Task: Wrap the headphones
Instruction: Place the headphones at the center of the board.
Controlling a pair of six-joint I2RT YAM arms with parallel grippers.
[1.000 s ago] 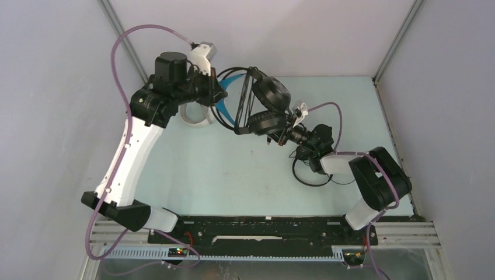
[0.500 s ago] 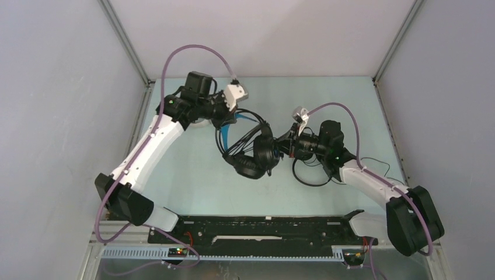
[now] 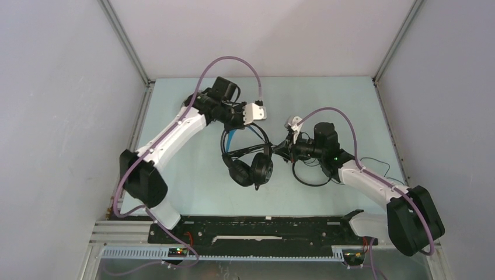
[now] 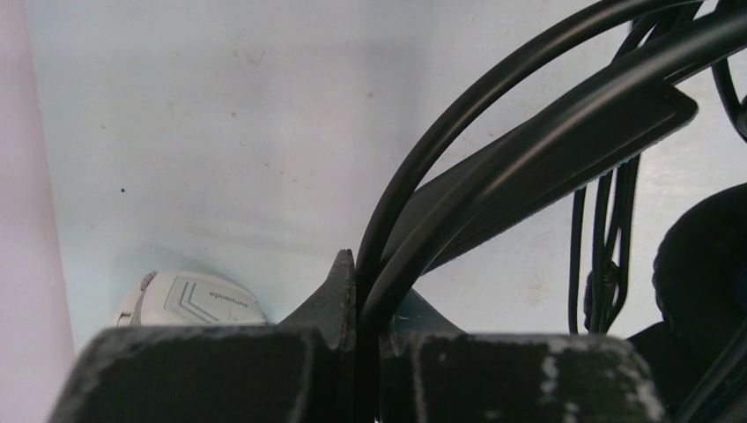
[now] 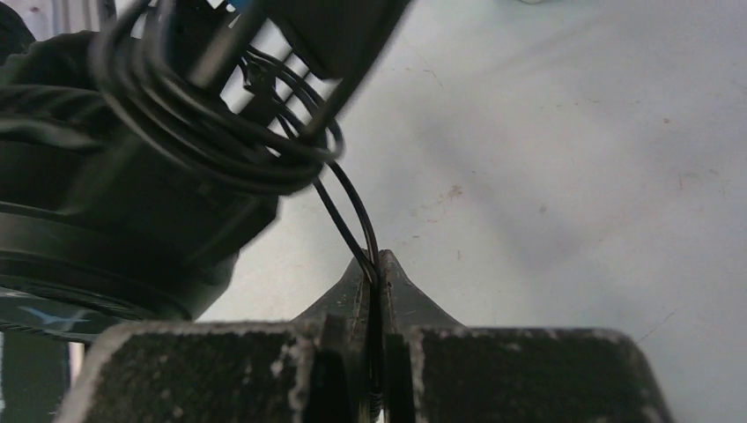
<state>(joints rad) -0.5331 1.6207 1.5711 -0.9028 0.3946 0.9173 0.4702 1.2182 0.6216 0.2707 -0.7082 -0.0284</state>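
Left jaws are clamped on the band [image 4: 528,167] of the black headphones [image 3: 254,169], which sit low over the middle of the tabletop [image 3: 192,186]. Right jaws pinch the thin cord [image 5: 348,211] just beside the wound loops. My worry: one hard tug and the cord slips free, or the loops slide off and unravel

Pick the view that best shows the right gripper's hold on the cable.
Right wrist: the right gripper shut on the black cable, close up. Top external shows it tiny; left wrist mainly the headphone band.
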